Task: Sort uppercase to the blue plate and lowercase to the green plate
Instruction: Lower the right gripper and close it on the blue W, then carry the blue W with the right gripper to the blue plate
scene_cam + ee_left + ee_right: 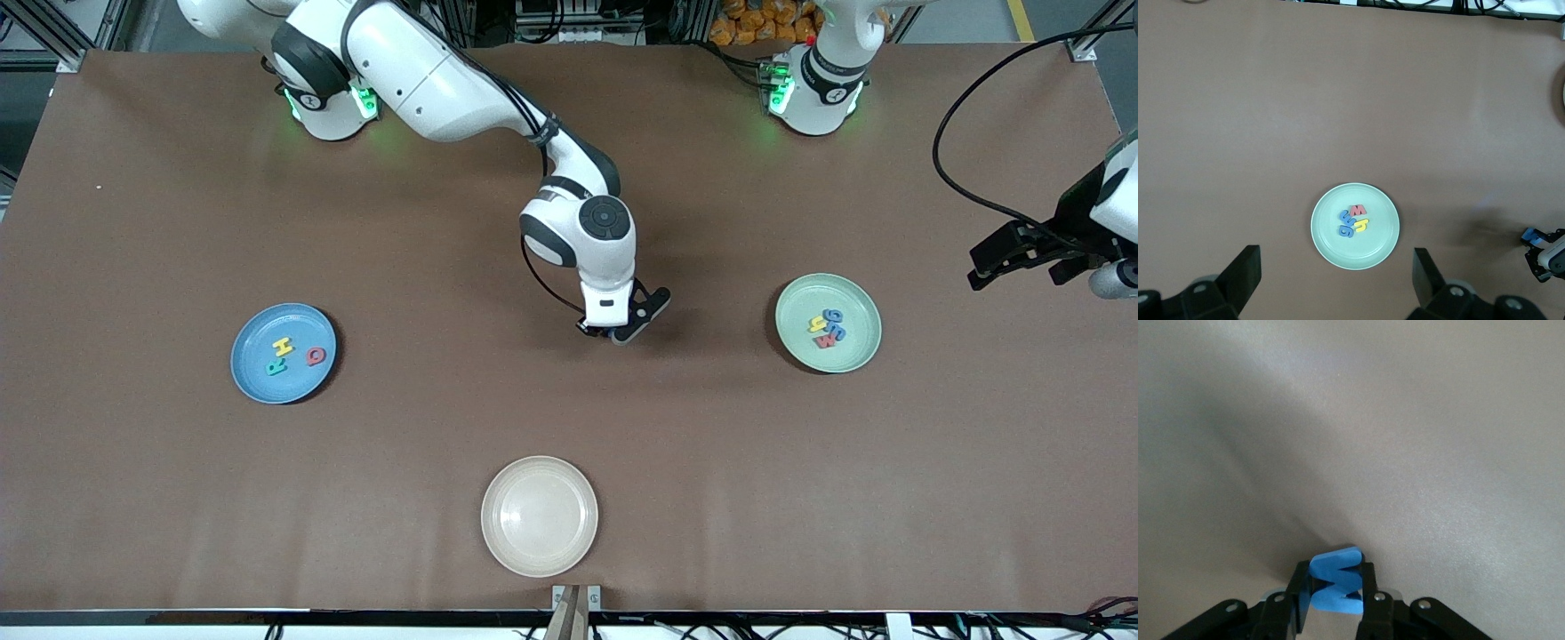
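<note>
— Where's the right pincer [613, 336] now?

— Down at the middle of the brown bench [569, 160], between the two coloured plates. Its fingers [1369, 590] are clamped on the blue W [1335, 581]; from the right wrist view the foam letter stands on edge between them, right at the bench surface (whether it touches the bench I can't tell).

— And the blue plate [253, 373]?

— Toward the right arm's end of the bench. It carries three capitals: the yellow H [282, 346], the teal R [276, 365] just beside it and nearer the front camera, and the red Q [316, 356] a little apart from both.

— The green plate [858, 351]?

— Toward the left arm's end. The small letters lie bunched together in it: the blue g [832, 316], the yellow h [817, 324], the blue m [837, 332] and the small red w [827, 340], touching or nearly so.

— What's the left arm doing?

— Waiting. The left pincer [1338, 277] hangs high over the bench near the green plate, fingers spread wide, holding nothing (you see the plate between them in its wrist view).

— Anything else on there?

— A cream plate [539, 515], nearest the front camera, well apart from the other two.
</note>
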Robot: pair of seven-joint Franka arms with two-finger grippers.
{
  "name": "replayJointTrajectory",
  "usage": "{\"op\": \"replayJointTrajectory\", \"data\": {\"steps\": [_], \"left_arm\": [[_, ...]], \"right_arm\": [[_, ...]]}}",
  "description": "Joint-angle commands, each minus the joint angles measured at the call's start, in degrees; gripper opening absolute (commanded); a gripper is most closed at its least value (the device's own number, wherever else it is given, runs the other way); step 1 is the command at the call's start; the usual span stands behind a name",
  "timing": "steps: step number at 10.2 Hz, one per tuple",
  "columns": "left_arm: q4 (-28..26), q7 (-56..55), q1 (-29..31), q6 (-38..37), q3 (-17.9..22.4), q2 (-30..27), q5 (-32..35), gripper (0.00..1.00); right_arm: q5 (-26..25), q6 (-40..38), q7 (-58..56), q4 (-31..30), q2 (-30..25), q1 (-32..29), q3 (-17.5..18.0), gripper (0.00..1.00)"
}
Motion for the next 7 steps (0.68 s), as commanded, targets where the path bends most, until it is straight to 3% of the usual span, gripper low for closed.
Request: {"op": "replayJointTrajectory", "data": {"steps": [1,3,5,7], "left_arm": [[1.22,-0.9,-0.22,-0.77,-0.08,0.4,-0.39,1.0],[1.22,-2.21,-0.22,-0.77,-0.08,0.4,-0.3,1.0],[1.22,-2.57,-0.22,-0.77,-0.17,0.4,-0.3,1.0],[1.22,-2.57,-0.22,-0.77,-0.17,0.4,-0.3,1.0]], "right_arm": [[-0.75,-2.89,0.24,1.91,-0.63,0.22,-0.07,0.0],[0.3,-9.21,-0.02,1.39,-4.75,-1.18,0.1,0.0],[5.72,-16.58,-0.11,1.04,-10.02,-4.42,0.01,0.0],[6.99,-23.53,-0.11,-3.76,-17.12,-10.73,0.01,0.0]]}}
